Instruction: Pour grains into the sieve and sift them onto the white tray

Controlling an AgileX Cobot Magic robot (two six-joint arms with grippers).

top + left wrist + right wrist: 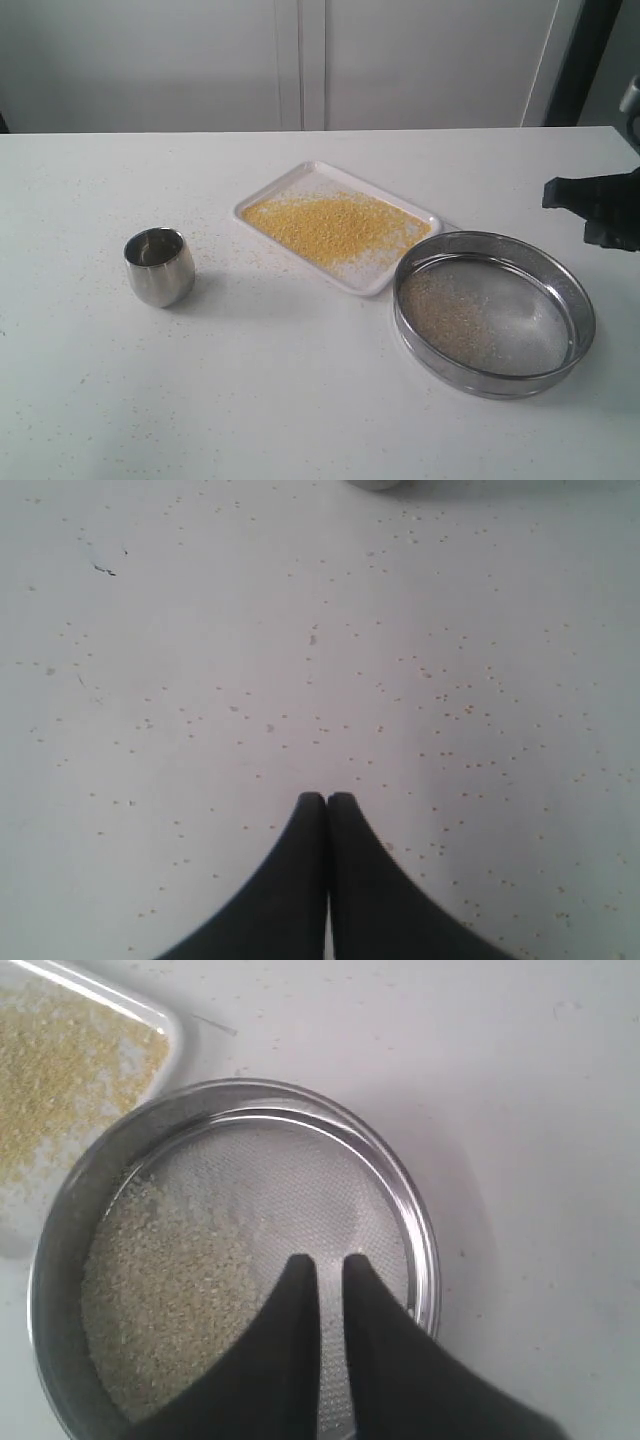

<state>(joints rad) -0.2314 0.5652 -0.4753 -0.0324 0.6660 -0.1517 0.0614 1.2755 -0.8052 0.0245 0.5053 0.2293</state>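
Note:
The white tray [300, 176] lies at mid-table with a heap of yellow grains [335, 225] on it. To its right, touching its corner, the steel sieve [560, 290] rests flat on the table, a thin tan layer of grains [445, 315] on the left of its mesh. My right gripper [570, 197] hovers at the far right, beyond the sieve. In the right wrist view it [327, 1260] hangs over the sieve [260, 1185], jaws a narrow gap apart, empty. My left gripper [327, 798] is shut and empty over bare table.
A small steel cup [158, 265] stands upright on the left, empty as far as I can see. Stray grains [440, 695] speckle the tabletop around it and the tray. A white wall runs behind the table's far edge.

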